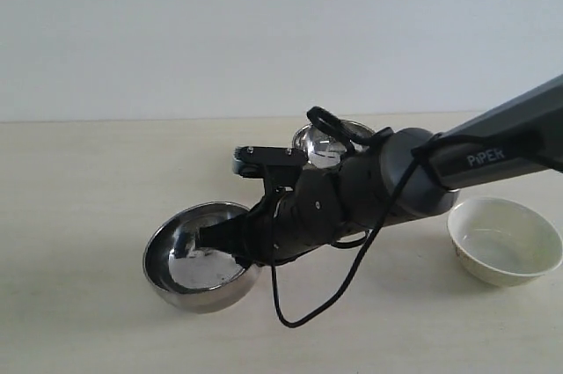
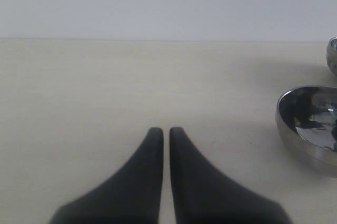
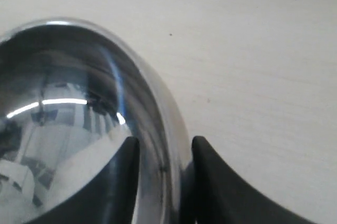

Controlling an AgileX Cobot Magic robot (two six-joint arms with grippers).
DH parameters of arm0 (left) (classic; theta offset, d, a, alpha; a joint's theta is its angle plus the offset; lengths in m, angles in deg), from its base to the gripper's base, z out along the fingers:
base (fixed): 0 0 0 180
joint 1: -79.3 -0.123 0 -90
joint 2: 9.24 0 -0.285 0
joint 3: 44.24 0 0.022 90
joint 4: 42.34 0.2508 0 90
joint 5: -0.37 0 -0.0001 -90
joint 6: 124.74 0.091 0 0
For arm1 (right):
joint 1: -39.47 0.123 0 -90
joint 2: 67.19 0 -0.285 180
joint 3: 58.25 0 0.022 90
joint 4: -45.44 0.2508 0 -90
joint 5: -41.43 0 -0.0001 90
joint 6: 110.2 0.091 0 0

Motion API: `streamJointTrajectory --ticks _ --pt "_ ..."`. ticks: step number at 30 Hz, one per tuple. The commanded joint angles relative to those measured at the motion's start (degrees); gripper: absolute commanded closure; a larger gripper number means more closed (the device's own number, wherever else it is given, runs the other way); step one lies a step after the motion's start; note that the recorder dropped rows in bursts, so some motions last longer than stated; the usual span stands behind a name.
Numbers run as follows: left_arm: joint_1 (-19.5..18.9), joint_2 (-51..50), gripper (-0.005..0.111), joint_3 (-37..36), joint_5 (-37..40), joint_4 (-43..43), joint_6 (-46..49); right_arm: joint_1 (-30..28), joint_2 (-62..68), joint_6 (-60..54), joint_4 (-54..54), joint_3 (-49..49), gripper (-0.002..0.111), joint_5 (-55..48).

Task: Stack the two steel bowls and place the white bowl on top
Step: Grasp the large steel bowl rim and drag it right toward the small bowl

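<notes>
A wide, smooth steel bowl (image 1: pixel 189 273) rests at front left, looking slightly tipped. My right gripper (image 1: pixel 222 238) reaches across and is shut on its right rim. The right wrist view shows the right gripper (image 3: pixel 164 142) with one finger inside that steel bowl (image 3: pixel 68 92) and the other outside its wall. The second steel bowl (image 1: pixel 318 141) stands farther back, mostly hidden behind the right arm. At the right sits the white bowl (image 1: pixel 504 240), upright with nothing in it. My left gripper (image 2: pixel 166 130) is shut on nothing above bare table, left of the wide steel bowl (image 2: pixel 310 129).
A black cable (image 1: pixel 308 304) hangs from the right arm and loops down onto the table in front. The pale wooden table (image 1: pixel 88 198) meets a plain white wall at the back. The left arm is outside the exterior view.
</notes>
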Motion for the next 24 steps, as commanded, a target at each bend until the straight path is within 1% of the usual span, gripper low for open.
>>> streamJointTrajectory --ticks 1,7,14,18,22,24 --pt "0.29 0.18 0.103 -0.17 -0.43 0.00 -0.27 -0.48 -4.59 -1.44 -0.73 0.20 0.108 -2.53" --pt "0.29 0.18 0.103 -0.17 -0.43 0.00 -0.27 -2.80 -11.28 -4.23 -1.16 0.20 0.108 -9.09" --pt "0.29 0.18 0.103 -0.17 -0.43 0.00 -0.27 -9.06 -15.75 -5.32 -1.63 -1.11 0.108 -17.23" --pt "0.29 0.18 0.103 -0.17 -0.43 0.00 -0.27 -13.01 -17.65 -5.41 -2.19 -5.20 0.108 -15.61" --pt "0.29 0.18 0.103 -0.17 -0.43 0.00 -0.27 -16.45 -18.21 -4.81 -2.19 -11.17 0.108 -10.35" --pt "0.29 0.18 0.103 -0.17 -0.43 0.00 -0.27 -17.09 -18.21 -4.81 -2.19 -13.84 0.108 -6.67"
